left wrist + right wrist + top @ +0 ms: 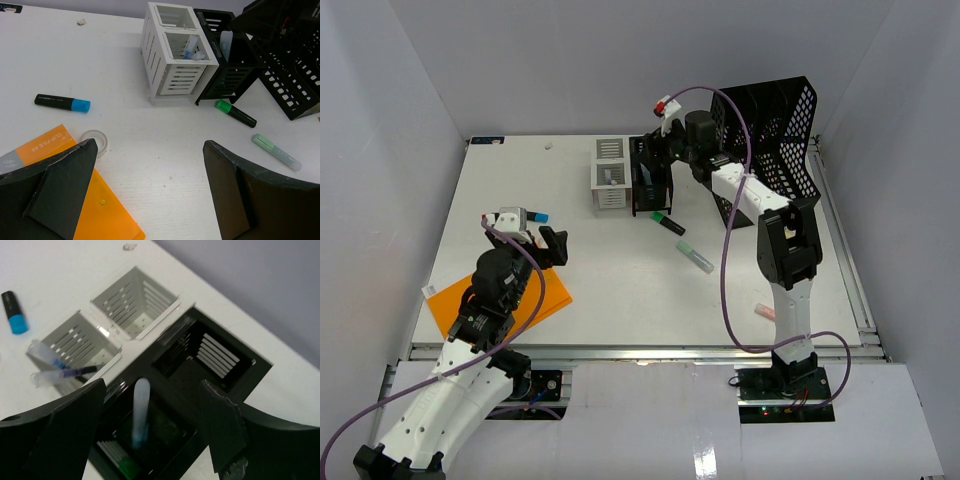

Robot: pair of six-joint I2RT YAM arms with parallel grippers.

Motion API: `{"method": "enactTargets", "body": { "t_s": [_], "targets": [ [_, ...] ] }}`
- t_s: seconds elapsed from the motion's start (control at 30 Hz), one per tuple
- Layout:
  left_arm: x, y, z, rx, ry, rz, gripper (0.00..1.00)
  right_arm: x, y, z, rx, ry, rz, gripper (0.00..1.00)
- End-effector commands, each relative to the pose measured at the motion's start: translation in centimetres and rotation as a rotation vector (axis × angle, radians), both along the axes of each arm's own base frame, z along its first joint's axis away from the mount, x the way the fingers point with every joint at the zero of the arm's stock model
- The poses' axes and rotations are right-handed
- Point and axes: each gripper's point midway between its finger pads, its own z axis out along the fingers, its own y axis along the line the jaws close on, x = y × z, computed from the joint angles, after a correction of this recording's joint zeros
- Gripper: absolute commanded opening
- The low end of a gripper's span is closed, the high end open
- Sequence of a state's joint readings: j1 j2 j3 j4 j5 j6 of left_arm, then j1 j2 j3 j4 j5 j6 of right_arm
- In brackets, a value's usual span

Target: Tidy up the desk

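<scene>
The tidying is standing about halfway: at 12 o'clock of the surface (620,290), the white holder (609,176) is holding two pens and the black holder (650,185) one. A green marker (667,222), a mint pen (696,256), a blue-capped marker (62,102) and an orange folder (107,215) at 8 o'clock are lying loose. The right tool (153,385) is hovering spread and empty over the black holder, and the left tool (150,145), also spread and empty, over the folder.

Side by side, white pen holder (177,80) and black pen holder (230,75); green-capped marker (236,113), orange clip file (112,215).
</scene>
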State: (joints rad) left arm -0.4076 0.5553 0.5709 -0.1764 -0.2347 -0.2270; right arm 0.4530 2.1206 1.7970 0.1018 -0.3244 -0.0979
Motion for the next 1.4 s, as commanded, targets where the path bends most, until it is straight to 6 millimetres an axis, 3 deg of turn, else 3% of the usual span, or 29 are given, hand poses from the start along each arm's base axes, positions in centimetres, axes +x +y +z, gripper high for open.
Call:
{"method": "enactTargets", "body": {
  "t_s": [0.0, 0.2, 0.23, 0.33, 0.53, 0.6, 0.8, 1.03, 1.27, 1.37],
  "targets": [
    [-0.1, -0.8, 0.8, -0.007, -0.02, -0.051, 0.98, -3.2, -0.1, 6.0, 0.033, -0.137, 0.103, 0.87],
    [-0.2, -3.3, 0.2, -0.012, 0.003, -0.184, 0.98, -11.6, -3.3, 9.1, -0.011, -0.216, 0.377, 0.97],
    [-0.3, -3.6, 0.2, -0.014, 0.004, -0.199, 0.98, -12.8, -4.2, 8.6, -0.031, -0.206, 0.39, 0.98],
    [-0.4, -4.2, 0.3, -0.024, 0.002, -0.232, 0.98, -15.9, -6.7, 5.3, -0.12, -0.132, 0.412, 0.98],
    [-1.0, -5.6, 0.2, -0.045, 0.009, -0.318, 0.98, -19.3, -12.1, -4.9, -0.324, 0.168, 0.241, 0.98],
    [-1.1, -6.1, 0.1, -0.055, 0.017, -0.341, 0.98, -19.7, -13.8, -8.3, -0.381, 0.288, 0.137, 0.97],
    [-1.3, -7.2, -0.3, -0.071, 0.036, -0.401, 0.98, -20.4, -14.9, -13.2, -0.5, 0.34, 0.046, 0.96],
    [-1.4, -7.4, -0.4, -0.074, 0.036, -0.409, 0.98, -20.3, -14.8, -16.5, -0.616, 0.365, 0.002, 0.99],
    [-1.1, -7.6, -0.4, -0.09, 0.04, -0.41, 0.98, -20.8, -14.9, -19.1, -0.633, 0.439, 0.008, 0.85],
    [-1.1, -8.2, -0.1, -0.155, 0.04, -0.421, 0.98, -21.1, -14.6, -19.4, -0.621, 0.451, 0.024, 0.72]
  ]
}}
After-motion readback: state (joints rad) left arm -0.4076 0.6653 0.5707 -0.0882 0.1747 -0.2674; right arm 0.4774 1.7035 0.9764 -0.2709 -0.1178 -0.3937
